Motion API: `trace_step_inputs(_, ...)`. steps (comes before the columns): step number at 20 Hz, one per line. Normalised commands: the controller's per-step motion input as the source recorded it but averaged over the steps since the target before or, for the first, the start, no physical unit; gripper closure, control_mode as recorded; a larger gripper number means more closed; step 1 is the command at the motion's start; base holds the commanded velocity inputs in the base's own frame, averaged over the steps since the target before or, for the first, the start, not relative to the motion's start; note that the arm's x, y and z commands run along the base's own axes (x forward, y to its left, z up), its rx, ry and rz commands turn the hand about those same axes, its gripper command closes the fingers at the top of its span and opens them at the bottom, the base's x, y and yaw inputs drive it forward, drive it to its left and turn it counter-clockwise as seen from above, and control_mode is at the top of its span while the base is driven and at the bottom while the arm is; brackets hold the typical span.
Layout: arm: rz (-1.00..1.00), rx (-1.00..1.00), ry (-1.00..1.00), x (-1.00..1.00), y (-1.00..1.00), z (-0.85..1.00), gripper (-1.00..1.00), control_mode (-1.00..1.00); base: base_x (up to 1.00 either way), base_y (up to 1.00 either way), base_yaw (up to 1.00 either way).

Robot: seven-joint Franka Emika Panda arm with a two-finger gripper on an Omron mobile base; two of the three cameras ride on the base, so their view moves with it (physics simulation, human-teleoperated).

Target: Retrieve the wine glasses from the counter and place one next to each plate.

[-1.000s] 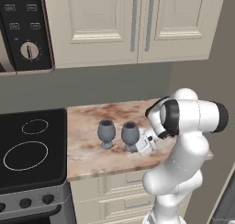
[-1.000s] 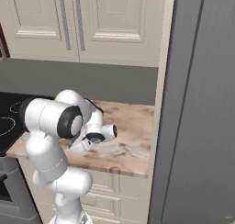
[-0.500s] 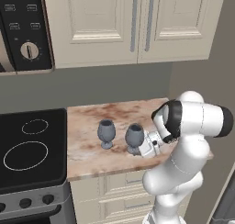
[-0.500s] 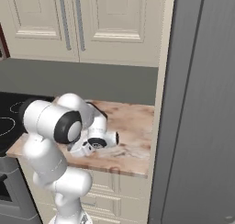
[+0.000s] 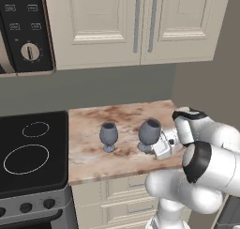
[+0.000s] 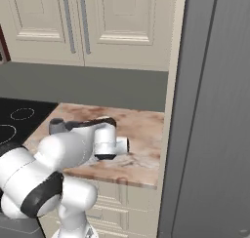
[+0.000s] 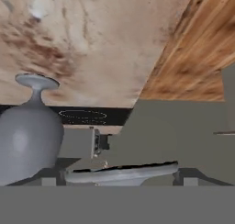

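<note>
— Moving the goblet was the step in hand, wasn't it? First goblet already grasped?

— So I judged. Only the far wine glass stood upright on the bench (image 5: 93, 150): the near wine glass (image 5: 149, 133) was tilted in the hand, the far wine glass (image 5: 108, 135) at about nine o'clock from it, near the stovetop (image 5: 28, 153), the two apart from each other.

— And the jaws (image 5: 158, 146)?

— Closed on the near goblet, holding it. From the left base camera the hand lay low over the bench at roughly four o'clock of the near goblet's foot, close against it.

— Did the hand camera agree?

— It showed the far goblet (image 7: 28, 142), upright but inverted by the camera's view, off at nine o'clock of the picture, not centred. The near goblet's bowl looked framed by the fingers.

— What did the next move call for, then?

— By my reckoning, lifting the held goblet and carrying it away. The plates were nowhere to be seen, so placing would come after.
</note>
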Motion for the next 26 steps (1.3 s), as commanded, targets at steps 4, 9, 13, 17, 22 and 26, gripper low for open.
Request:
trace_step_inputs(4, -0.19, -0.01, 0.06, -0.62, 0.10, 0.99, 1.00, -1.00, 0.00, 0.00, 0.00)
trace_step_inputs(9, -0.16, -0.01, 0.08, -0.59, 0.03, 1.00, 1.00, -1.00, 0.00, 0.00, 0.00)
trace_step_inputs(13, -0.12, -0.04, 0.13, -0.53, 0.07, 1.00, 1.00, -1.00, 0.00, 0.00, 0.00)
trace_step_inputs(17, -0.07, -0.09, 0.14, -0.39, 0.11, 0.99, 1.00, -1.00, 0.00, 0.00, 0.00)
trace_step_inputs(22, 0.00, -0.09, 0.07, -0.22, 0.03, 0.97, 1.00, -1.00, 0.00, 0.00, 0.00)
trace_step_inputs(26, 0.04, -0.11, 0.00, -0.34, 0.00, 0.97, 1.00, -1.00, 0.00, 0.00, 0.00)
